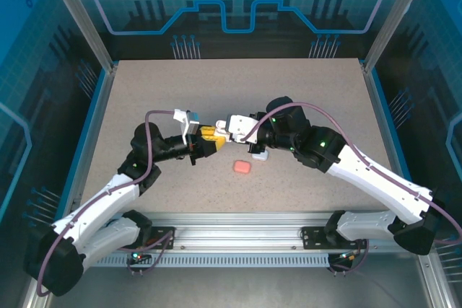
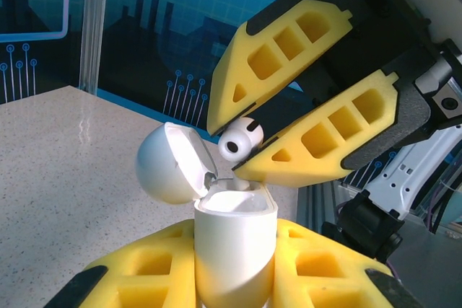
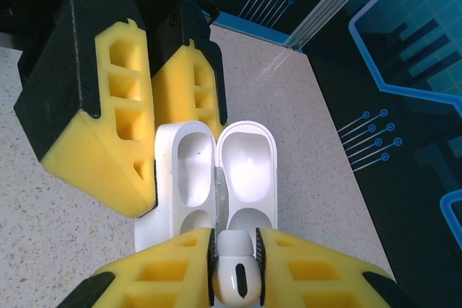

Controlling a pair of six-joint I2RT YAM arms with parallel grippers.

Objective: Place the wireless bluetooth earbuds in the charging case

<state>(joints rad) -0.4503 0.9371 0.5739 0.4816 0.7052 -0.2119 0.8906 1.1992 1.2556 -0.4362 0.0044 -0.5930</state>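
Observation:
My left gripper (image 2: 235, 244) is shut on a white charging case (image 2: 235, 250), held upright with its lid (image 2: 167, 164) swung open to the left. In the right wrist view the open case (image 3: 184, 178) shows bare wells, with the left fingers (image 3: 101, 128) clamped beside it. My right gripper (image 3: 235, 254) is shut on a white earbud (image 3: 235, 272), its tip pointing at the case. From the left wrist the earbud (image 2: 240, 139) hangs just above the case mouth, pinched by the right fingers (image 2: 289, 55). Both grippers (image 1: 209, 137) (image 1: 227, 126) meet above the table's middle.
A salmon-pink pebble-like case (image 1: 242, 166) lies on the speckled table (image 1: 317, 99) just in front of the grippers. A small white object (image 1: 258, 154) sits beside it under the right arm. Metal posts and printed blue and dark panels ring the table.

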